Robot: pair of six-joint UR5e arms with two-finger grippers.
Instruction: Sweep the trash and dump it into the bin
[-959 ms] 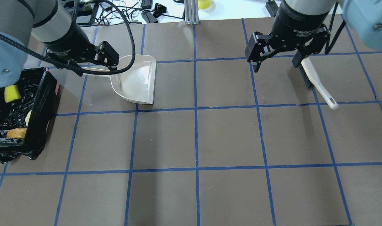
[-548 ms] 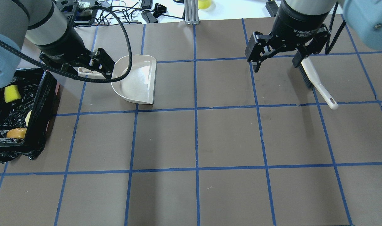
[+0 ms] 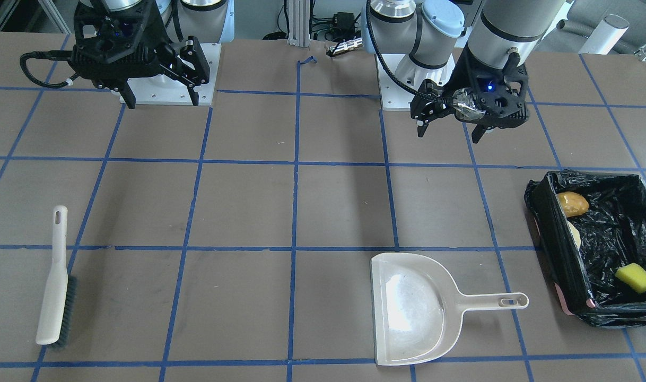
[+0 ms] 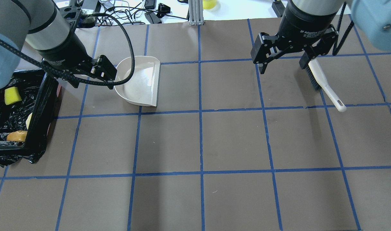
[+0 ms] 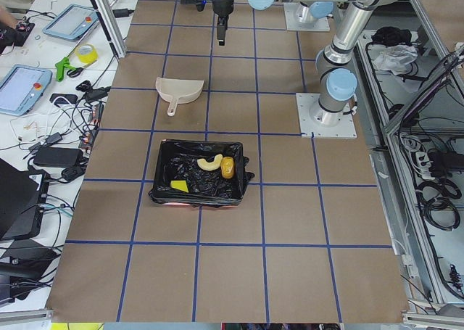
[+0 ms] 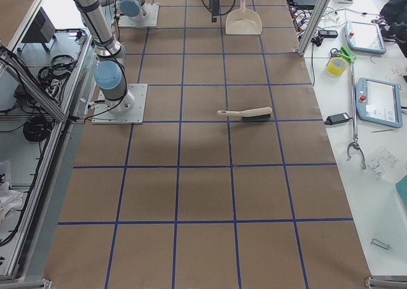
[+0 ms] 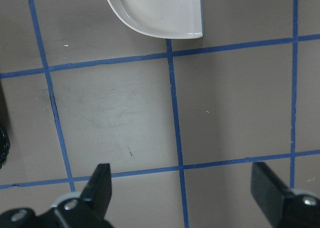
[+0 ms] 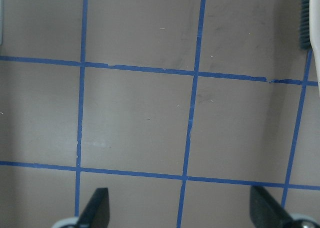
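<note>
The bin (image 3: pixel 593 174) is a black-bagged box at the table's left end; it also shows in the overhead view (image 4: pixel 38 106). In it lie the trash items: a golden-brown lump (image 3: pixel 572 204), a tan curved piece (image 3: pixel 573 233) and a yellow-green sponge wedge (image 3: pixel 634 278). My left gripper (image 3: pixel 449 132) is open and empty. It is raised above the table between the bin and the beige dustpan (image 3: pixel 413 307). My right gripper (image 3: pixel 163 101) is open and empty. It hangs above the table near the beige hand brush (image 3: pixel 55 281).
The dustpan (image 4: pixel 141 81) lies flat and empty, its handle pointing toward the bin. The brush (image 4: pixel 324 83) lies on the table at the right. A metal post (image 4: pixel 195 12) and cables stand at the far table edge.
My left gripper has drawn away from the dustpan handle, back toward the robot's side and slightly left. The dustpan, the brush and the right arm have not moved.
</note>
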